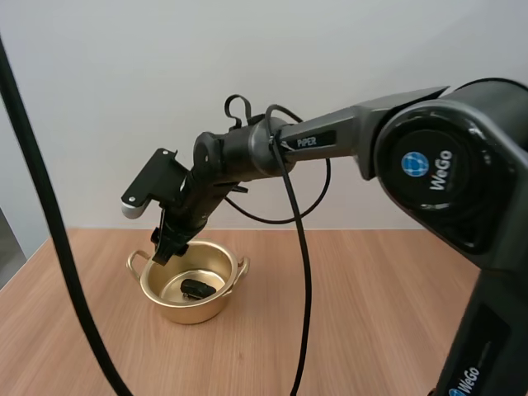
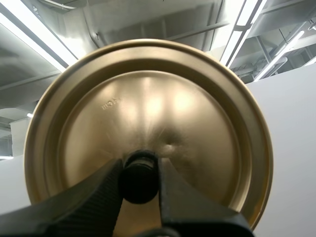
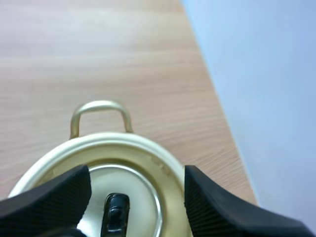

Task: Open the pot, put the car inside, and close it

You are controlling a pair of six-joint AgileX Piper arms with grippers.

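One lid knob [image 2: 139,186] in left gripper [image 2: 139,169]; right gripper [image 3: 138,178] wide apart over pot [image 3: 148,154].

The right gripper [image 1: 168,246] hangs over the open gold pot [image 1: 194,313], a dark car [image 1: 198,289] lying inside.

The pot [image 1: 195,313] and lid [image 2: 148,108] are shiny gold; the car [image 1: 198,289] and the knob [image 2: 139,178] are black. The left end effector [image 2: 140,174] and right end effector [image 3: 137,181] are black, ribbed. The tabletop [image 1: 379,313] shows pale wood grain.
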